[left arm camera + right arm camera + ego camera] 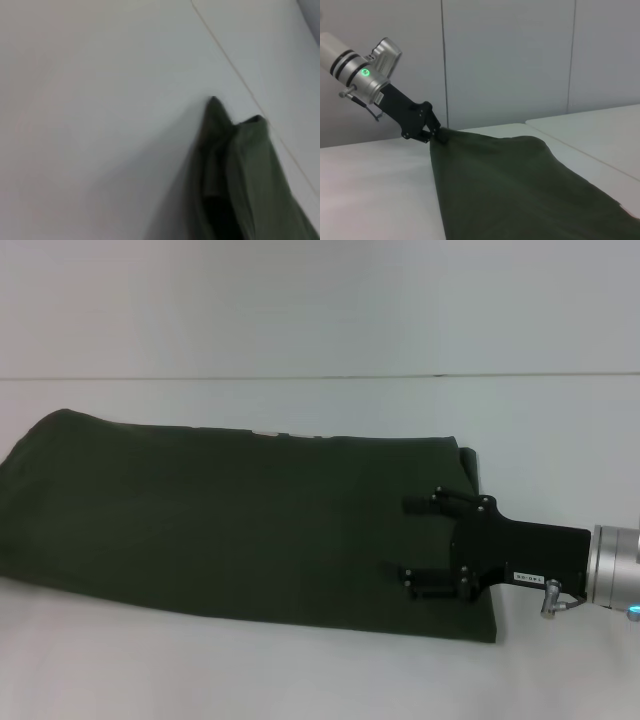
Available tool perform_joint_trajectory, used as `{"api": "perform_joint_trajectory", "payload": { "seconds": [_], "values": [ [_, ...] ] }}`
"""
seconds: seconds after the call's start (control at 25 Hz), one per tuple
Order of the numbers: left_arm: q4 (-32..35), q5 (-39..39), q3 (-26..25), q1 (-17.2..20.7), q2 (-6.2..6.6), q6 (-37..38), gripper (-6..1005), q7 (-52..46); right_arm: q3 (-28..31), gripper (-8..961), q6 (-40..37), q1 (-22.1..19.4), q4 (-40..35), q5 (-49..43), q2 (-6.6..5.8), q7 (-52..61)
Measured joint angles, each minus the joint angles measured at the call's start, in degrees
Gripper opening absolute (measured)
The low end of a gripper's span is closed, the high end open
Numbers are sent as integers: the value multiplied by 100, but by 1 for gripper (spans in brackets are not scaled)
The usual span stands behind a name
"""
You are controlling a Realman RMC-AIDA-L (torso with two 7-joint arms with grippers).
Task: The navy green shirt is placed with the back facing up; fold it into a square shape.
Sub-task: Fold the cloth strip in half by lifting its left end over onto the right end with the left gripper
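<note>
While left jaws (436,136) pinch the matte shirt (230,530), right jaws (425,546) hover spread.

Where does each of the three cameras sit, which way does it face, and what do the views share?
Head view: on the robot's head, looking forward and down at the navy green shirt on the white table; the right gripper is open over the shirt's right end.
Left wrist view: on the left arm, facing a bunched, lifted shirt corner; none of the robot shows.
Right wrist view: on the right arm, looking across the shirt at the left gripper pinching its far corner.
All three views share the shirt.
</note>
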Motion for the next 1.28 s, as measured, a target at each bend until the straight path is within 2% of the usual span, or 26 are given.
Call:
{"api": "perform_joint_trajectory", "payload": {
  "seconds": [0.16,0.32,0.48,0.8,0.88,0.92,1.16,1.28],
  "values": [
    [-41,-314,15,-92,5,329,55,34,6,917,40,-90,-9,0,-18,-13],
    [-64,-1040,46,-274,23,1068,55,54,11,915,137,-255,-46,0,-30,-31],
    [-53,-1628,151,-534,-79,1569,55,67,59,913,194,-434,-52,0,-36,-5],
    [-404,-2857,1345,-1243,-621,1598,55,277,397,913,171,-866,-48,0,-29,-5],
    [-672,-3071,1617,-1565,-798,1498,56,498,427,914,163,-949,-30,0,-27,-10],
    [-672,-3071,1617,-1565,-798,1498,56,498,432,914,160,-994,-21,0,-24,-16],
    [-1300,-3154,2021,-2213,-1195,1071,56,1023,466,915,133,-1179,-5,5,-17,-44],
    [-1951,-3197,2122,-2450,-1304,655,56,1528,518,915,131,-1227,-1,4,-17,-49]
  ]
}}
